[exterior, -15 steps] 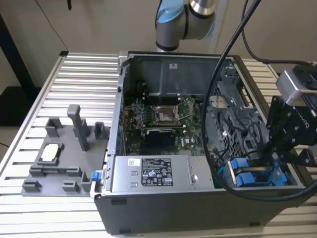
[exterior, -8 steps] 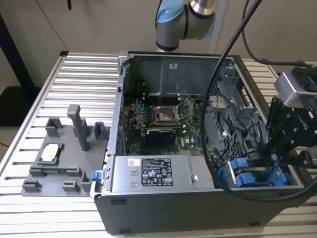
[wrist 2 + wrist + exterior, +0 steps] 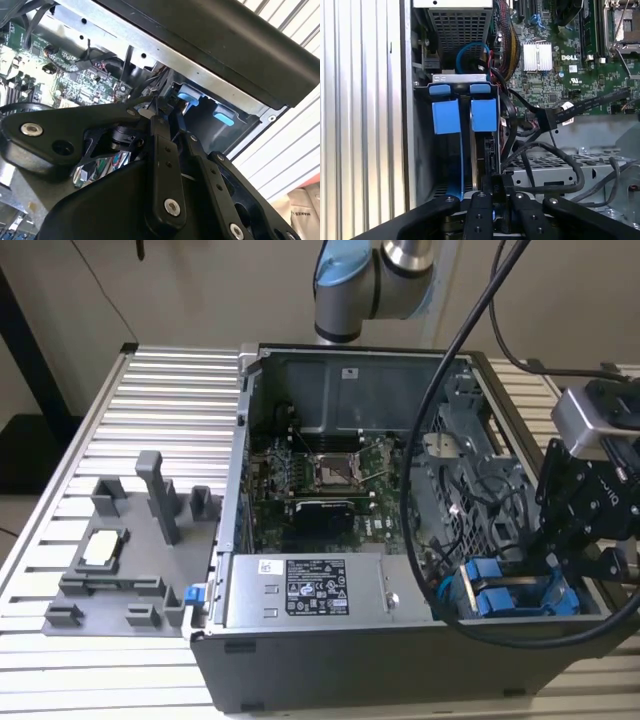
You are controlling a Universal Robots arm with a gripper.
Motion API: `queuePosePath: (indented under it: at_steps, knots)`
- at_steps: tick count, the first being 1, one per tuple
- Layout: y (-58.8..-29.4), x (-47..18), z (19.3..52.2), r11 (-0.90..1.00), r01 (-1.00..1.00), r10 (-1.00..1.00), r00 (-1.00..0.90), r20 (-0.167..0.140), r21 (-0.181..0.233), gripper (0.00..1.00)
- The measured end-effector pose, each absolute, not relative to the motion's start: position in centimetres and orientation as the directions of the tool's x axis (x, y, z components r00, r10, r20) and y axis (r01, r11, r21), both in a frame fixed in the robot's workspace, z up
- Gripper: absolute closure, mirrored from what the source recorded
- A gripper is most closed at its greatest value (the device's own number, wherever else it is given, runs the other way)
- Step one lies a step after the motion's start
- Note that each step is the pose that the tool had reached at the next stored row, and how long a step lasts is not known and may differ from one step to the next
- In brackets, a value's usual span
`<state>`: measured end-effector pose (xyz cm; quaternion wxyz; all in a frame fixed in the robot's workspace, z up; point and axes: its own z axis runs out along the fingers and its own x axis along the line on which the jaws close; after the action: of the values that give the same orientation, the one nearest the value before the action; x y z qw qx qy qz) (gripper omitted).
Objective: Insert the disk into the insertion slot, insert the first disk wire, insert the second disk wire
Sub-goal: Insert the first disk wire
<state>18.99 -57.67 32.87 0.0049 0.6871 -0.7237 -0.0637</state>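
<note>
One claw [image 3: 493,190], grip indiscernible, stood at the insertion slot [image 3: 487,600], lower right of the exterior view, the disk [image 3: 488,155] apparently edge-on within. Tilt could jam it against the blue rails [image 3: 446,116]; nearby black cables [image 3: 590,103] could snag.

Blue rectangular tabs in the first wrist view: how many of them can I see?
2 blue tabs, side by side: one next to the case wall, the other toward the motherboard. More may be hidden deeper in the bay.
</note>
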Motion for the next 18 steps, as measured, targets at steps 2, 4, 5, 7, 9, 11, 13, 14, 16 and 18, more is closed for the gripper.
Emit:
queuePosePath:
  at_steps: [2, 4, 5, 7, 9, 11, 13, 14, 16, 18]
  knots:
    - [-57.7, 19.0, 33.2, 0.055, -0.993, -0.994, -0.064, -0.084, 0.100, 0.75]
    - [-57.7, 19.0, 34.1, 0.060, -0.993, -0.994, -0.069, -0.082, 0.100, 0.67]
    - [-57.7, 19.0, 34.5, 0.063, -0.993, -0.994, -0.071, -0.083, 0.100, 0.67]
    - [-57.7, 19.0, 35.3, 0.066, -0.993, -0.994, -0.075, -0.083, 0.100, 0.67]
    - [-57.7, 18.9, 36.0, 0.069, -0.993, -0.994, -0.078, -0.083, 0.100, 0.67]
    - [-57.7, 18.8, 36.6, 0.070, -0.992, -0.993, -0.078, -0.083, 0.100, 0.67]
    - [-57.7, 18.7, 37.4, 0.070, -0.992, -0.993, -0.078, -0.083, 0.100, 0.67]
    - [-57.7, 18.7, 37.7, 0.070, -0.993, -0.994, -0.078, -0.083, 0.100, 0.67]
    - [-57.7, 18.7, 38.1, 0.070, -0.992, -0.993, -0.078, -0.083, 0.100, 0.67]
    - [-57.7, 18.6, 38.3, 0.070, -0.992, -0.993, -0.079, -0.083, 0.100, 0.67]
